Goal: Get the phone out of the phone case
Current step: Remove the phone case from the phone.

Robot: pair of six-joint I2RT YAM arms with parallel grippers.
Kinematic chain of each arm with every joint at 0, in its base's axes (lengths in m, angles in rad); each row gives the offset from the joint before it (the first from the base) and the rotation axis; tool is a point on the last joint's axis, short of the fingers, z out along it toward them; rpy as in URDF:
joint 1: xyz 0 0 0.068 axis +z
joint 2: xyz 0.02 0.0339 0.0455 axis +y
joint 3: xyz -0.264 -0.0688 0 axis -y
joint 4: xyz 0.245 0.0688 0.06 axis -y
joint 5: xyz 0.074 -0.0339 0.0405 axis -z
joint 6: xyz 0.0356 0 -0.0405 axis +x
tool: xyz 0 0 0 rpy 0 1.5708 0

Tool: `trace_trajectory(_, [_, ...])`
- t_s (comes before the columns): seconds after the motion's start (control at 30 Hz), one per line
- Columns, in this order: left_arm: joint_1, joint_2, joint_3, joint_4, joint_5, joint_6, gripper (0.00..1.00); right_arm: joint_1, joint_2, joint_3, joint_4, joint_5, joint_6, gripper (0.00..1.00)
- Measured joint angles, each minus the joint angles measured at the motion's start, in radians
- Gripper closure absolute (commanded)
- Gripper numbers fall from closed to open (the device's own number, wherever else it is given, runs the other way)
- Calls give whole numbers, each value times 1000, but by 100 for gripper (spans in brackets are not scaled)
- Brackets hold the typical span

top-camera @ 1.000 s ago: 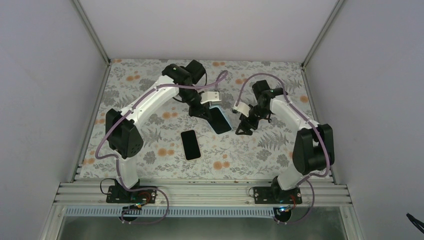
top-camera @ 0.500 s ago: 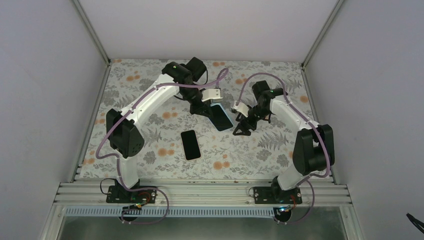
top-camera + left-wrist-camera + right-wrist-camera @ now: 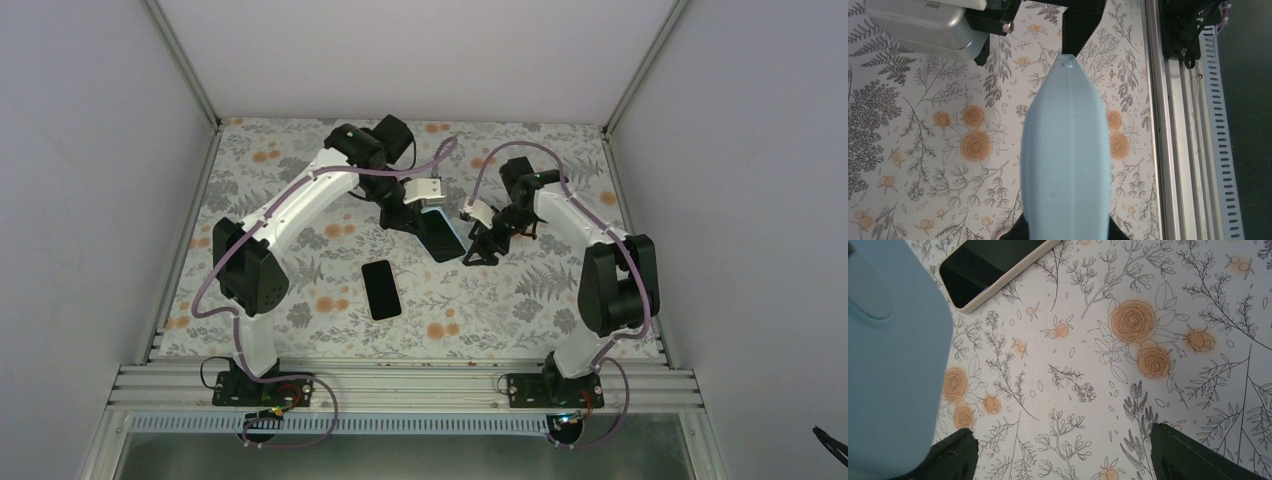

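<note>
My left gripper (image 3: 424,222) is shut on a light blue phone case (image 3: 441,236) and holds it tilted above the table. In the left wrist view the case's pale blue back (image 3: 1066,150) fills the middle, with my left gripper (image 3: 1066,235) at its near end. A black phone (image 3: 380,289) lies flat on the table, screen up; it shows with a pale rim in the right wrist view (image 3: 993,267). My right gripper (image 3: 476,248) is open just right of the case. In its own view the right gripper (image 3: 1063,455) stands wide open over the floral cloth, with the case (image 3: 893,365) at its left finger.
A floral cloth (image 3: 520,300) covers the table. An aluminium rail (image 3: 400,385) runs along the near edge, also seen in the left wrist view (image 3: 1178,150). Grey walls stand close on the left, back and right.
My right gripper has moved left, up to the case's free end. My left gripper shifted the case slightly up and right, then held still. The phone on the table has not moved.
</note>
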Motion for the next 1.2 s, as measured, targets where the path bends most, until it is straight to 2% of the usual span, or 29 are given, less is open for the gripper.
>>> trace_trajectory(0.3, [-17, 7, 0, -13, 34, 2, 98, 0, 62, 61, 19, 10, 26, 17])
trace_trajectory(0.5, [-41, 10, -3, -11, 43, 3, 98, 0, 66, 97, 19, 12, 21, 10])
trace_trajectory(0.83, [-34, 10, -27, 11, 9, -4, 98, -1, -65, -80, -32, 78, -42, 5])
trace_trajectory(1.0, [-35, 11, -27, 22, 10, -9, 98, -1, -105, -84, -58, 30, -65, 8])
trace_trajectory(1.2, [-37, 15, -25, 20, 21, -11, 98, -1, -77, -73, -49, 2, -63, 9])
